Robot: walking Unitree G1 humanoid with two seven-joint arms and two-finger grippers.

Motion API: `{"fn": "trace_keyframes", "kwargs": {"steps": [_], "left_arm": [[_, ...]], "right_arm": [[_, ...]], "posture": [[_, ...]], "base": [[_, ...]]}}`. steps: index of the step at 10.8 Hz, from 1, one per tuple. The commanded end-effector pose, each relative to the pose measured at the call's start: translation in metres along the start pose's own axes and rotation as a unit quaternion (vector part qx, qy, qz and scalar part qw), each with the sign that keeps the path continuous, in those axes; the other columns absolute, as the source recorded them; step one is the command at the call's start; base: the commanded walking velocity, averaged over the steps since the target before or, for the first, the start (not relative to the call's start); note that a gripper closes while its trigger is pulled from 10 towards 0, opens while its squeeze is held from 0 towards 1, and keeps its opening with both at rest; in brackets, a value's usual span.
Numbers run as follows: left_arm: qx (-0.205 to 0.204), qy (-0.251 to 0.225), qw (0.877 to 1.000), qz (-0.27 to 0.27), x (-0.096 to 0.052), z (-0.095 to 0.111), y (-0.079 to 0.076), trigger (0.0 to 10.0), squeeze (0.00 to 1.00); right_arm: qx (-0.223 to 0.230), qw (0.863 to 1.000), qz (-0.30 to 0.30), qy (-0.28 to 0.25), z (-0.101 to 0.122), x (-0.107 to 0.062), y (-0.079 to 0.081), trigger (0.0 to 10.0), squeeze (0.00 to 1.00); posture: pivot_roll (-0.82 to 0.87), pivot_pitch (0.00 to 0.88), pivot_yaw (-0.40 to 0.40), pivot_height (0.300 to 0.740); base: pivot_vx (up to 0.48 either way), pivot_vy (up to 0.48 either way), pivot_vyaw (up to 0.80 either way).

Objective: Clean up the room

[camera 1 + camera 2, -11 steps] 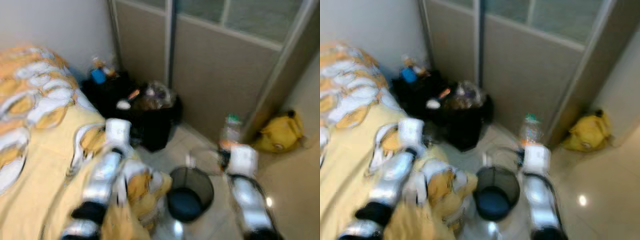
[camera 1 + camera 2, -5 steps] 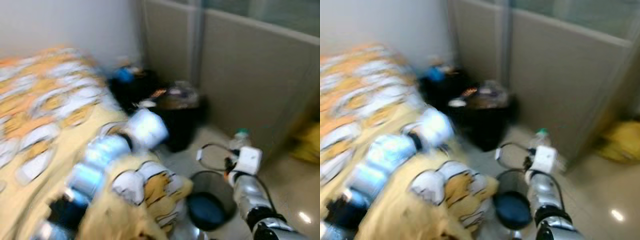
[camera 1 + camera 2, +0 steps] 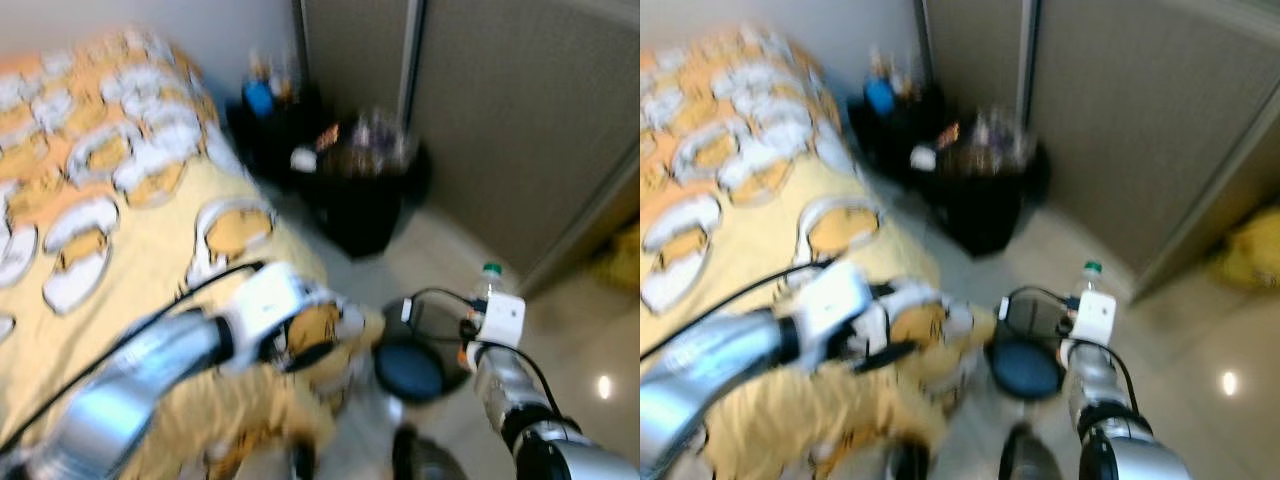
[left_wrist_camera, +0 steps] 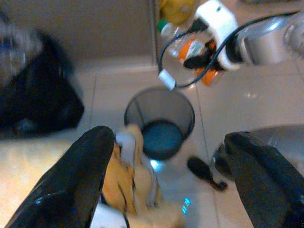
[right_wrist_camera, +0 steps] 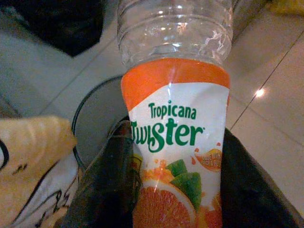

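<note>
Right wrist view: clear, orange-labelled Tropicana Twister bottle [image 5: 175, 118].

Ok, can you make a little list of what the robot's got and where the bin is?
right gripper: shut on Tropicana Twister bottle
left gripper: open, over the bed's edge
bottle cap: green
wastebasket: black mesh, on the tiled floor beside the bed
blanket: yellow, cartoon print
black bags: by the wall

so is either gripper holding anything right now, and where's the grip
The right gripper holds a Tropicana Twister bottle, its jaws clamped on either side of the labelled lower body. The left gripper is open and holds nothing.
</note>
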State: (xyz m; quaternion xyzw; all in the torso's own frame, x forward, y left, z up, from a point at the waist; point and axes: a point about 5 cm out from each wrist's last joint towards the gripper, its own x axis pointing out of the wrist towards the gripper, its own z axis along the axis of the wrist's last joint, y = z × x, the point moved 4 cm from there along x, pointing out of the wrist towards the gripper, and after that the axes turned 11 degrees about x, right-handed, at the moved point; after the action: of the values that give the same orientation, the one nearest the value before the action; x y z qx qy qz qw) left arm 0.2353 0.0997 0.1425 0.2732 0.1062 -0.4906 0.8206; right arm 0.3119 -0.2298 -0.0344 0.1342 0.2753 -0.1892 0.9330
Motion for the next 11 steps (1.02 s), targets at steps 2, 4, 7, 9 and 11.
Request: {"fn": "trace_keyframes", "kwargs": {"steps": [2,4,7,9,11], "left_arm": [[-0.024,0.029,0.999,0.011,-0.021,0.002,-0.014,10.0,0.0],[-0.037,0.042,0.998,0.018,-0.027,0.003,-0.017,10.0,0.0],[-0.057,0.046,0.997,0.031,-0.017,-0.002,-0.012,10.0,0.0],[-0.061,0.038,0.997,0.031,-0.004,-0.005,-0.005,10.0,0.0],[-0.057,0.026,0.998,0.025,0.011,-0.004,-0.003,10.0,0.0]], "right_arm": [[0.016,0.999,0.032,-0.021,0.022,0.004,0.021,10.0,1.0],[-0.01,0.998,0.039,-0.041,0.039,0.006,0.027,10.0,1.0],[-0.021,0.998,0.042,-0.051,0.049,0.007,0.031,10.0,0.0],[-0.024,0.998,0.033,-0.048,0.044,0.006,0.023,10.0,0.0],[-0.02,0.998,0.029,-0.055,0.052,0.008,0.02,10.0,0.0]], "posture": [[0.41,0.387,0.132,0.74],[0.41,0.384,0.12,0.74],[0.36,0.325,0.084,0.74],[0.31,0.28,0.08,0.74],[0.29,0.232,0.06,0.74]], "base": [[0.0,0.0,0.0],[0.0,0.0,0.0],[0.0,0.0,0.0],[0.0,0.0,0.0],[0.0,0.0,0.0]]}}
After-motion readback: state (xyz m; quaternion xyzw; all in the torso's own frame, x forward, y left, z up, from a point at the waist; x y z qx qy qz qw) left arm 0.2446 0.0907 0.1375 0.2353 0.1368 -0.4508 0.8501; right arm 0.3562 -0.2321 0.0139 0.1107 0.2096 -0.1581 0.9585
